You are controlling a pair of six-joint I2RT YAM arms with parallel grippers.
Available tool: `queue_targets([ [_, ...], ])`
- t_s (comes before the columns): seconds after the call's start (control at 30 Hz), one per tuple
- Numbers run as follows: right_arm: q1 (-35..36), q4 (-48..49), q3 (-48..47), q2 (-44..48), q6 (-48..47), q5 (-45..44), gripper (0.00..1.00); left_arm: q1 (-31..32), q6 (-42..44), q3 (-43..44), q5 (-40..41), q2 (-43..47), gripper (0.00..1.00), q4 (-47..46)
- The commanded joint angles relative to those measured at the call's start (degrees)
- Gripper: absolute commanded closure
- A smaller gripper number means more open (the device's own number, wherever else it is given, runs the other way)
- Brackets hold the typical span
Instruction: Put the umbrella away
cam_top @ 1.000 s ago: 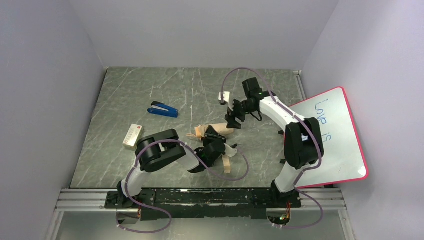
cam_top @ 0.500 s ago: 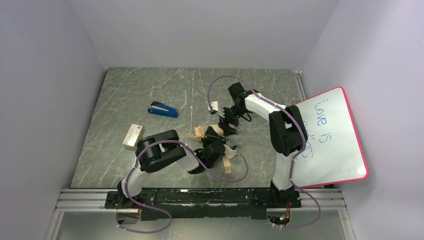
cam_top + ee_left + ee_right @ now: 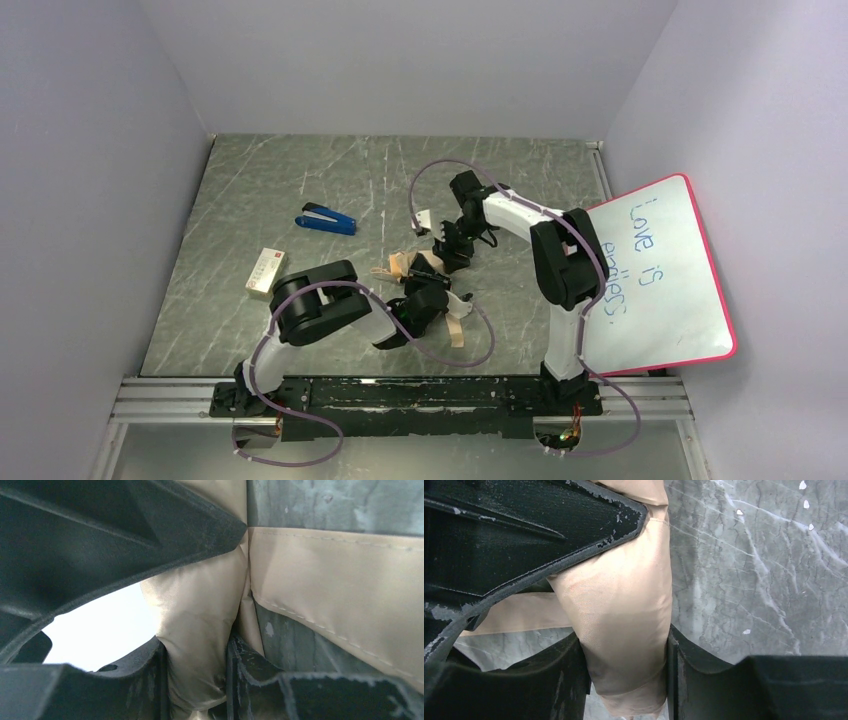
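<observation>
Umbrella [image 3: 403, 263] is laid folded near the middle of the table [image 3: 300, 170], cream fabric bunched. Its fabric is pinched between the fingers of the left gripper [image 3: 197, 675] on the near side. The fabric bundle is clamped by the right gripper [image 3: 624, 677] on the far side. Blue stapler [image 3: 325, 218] and small box [image 3: 264, 272] are seen left, whiteboard [image 3: 660, 280] right.

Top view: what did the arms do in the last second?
The right gripper came down on the umbrella and closed on its fabric. The left gripper kept its hold on it; stapler, box and whiteboard stayed put.
</observation>
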State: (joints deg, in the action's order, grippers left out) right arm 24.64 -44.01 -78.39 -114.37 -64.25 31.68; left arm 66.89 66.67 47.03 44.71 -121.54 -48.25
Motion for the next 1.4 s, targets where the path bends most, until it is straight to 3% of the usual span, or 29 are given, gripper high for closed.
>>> queue_targets([
  [0.0, 0.2, 4.1, 2.5, -1.1, 1.7, -6.9, 0.68, 1.0, -1.6, -2.3, -3.4, -0.1, 0.95, 11.5],
  [0.1, 0.1, 5.8, 3.8, -0.3, 1.9, -6.6, 0.69, 1.0, -3.4, -2.3, -5.2, 3.2, 0.64, 12.0],
  [0.13, 0.1, 6.6, 4.3, 0.1, 2.1, -6.5, 0.71, 1.0, -4.0, -2.4, -5.8, 4.6, 0.59, 11.9],
  [0.4, 0.2, 9.1, 4.7, -0.2, 4.6, -6.1, 0.82, 1.5, -7.1, -2.3, -7.9, 12.3, 0.34, 15.2],
  [0.53, 0.2, 11.5, 6.3, 0.6, 5.0, -7.6, 0.83, 2.8, -10.2, -1.9, -9.4, 17.0, 0.25, 20.2],
  [0.63, 0.2, 13.3, 7.2, 0.9, 5.3, -9.2, 0.83, 4.1, -15.3, -1.7, -13.2, 22.1, 0.12, 25.9],
  [0.8, 0.1, 15.5, 8.7, 1.5, 5.6, -10.2, 0.82, 5.8, -23.0, -2.7, -18.5, 30.5, 0.11, 32.9],
  [0.97, 0.3, 21.2, 12.3, 3.2, 6.8, -13.5, 0.81, 4.8, -34.4, -4.9, -24.2, 44.6, 0.13, 39.4],
  [1.17, 2.1, 33.0, 22.6, 8.2, 8.5, -20.4, 0.79, -8.0, -47.9, -4.7, -34.7, 60.0, 0.18, 44.6],
  [1.37, 6.4, 42.7, 32.8, 12.4, 7.5, -26.5, 0.78, -20.7, -50.4, -1.8, -40.8, 60.7, 0.19, 45.2],
])
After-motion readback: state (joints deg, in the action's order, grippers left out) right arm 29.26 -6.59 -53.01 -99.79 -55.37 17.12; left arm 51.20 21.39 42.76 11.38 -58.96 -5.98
